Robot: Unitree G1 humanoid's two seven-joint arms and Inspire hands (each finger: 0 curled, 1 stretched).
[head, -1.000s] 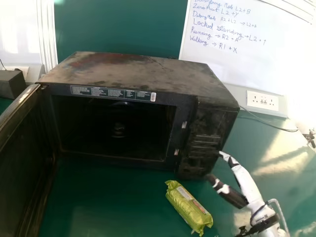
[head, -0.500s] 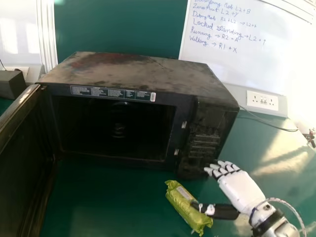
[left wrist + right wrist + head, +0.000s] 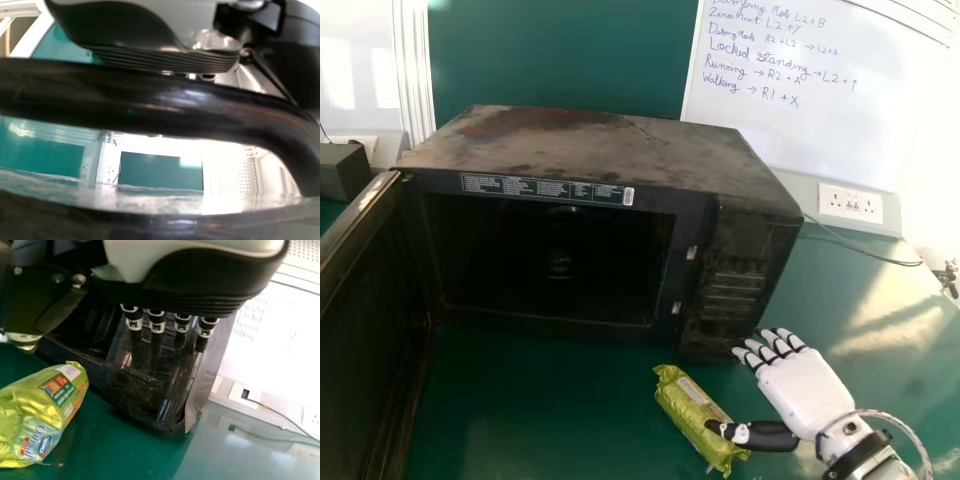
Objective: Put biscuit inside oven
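By the head view's clock face, the right hand point(image 3: 807, 388) is between four and five. Its fingers are straight and slightly fanned, aimed toward eleven at the oven's front right corner. The thumb stands well out from them toward nine, its tip over the biscuit; it may be touching the wrapper, though the angle makes that hard to judge. The green biscuit point(image 3: 690, 415) lies on the table point(image 3: 535, 400) between five and six, outside the oven, its long side running from eleven to five. In the left wrist view the left hand point(image 3: 125, 30) has a thick black bar point(image 3: 150, 100) across it; the hand's state cannot be told.

The door point(image 3: 365, 330) hangs open between eight and nine. Beyond the biscuit, the oven point(image 3: 590, 150) takes up the middle, its dark cavity facing the near side and its control panel toward four. A dark box point(image 3: 342, 170) is between nine and ten. Farther off, the socket point(image 3: 850, 204) is on the wall short of three, and the whiteboard point(image 3: 820, 130) is at two.
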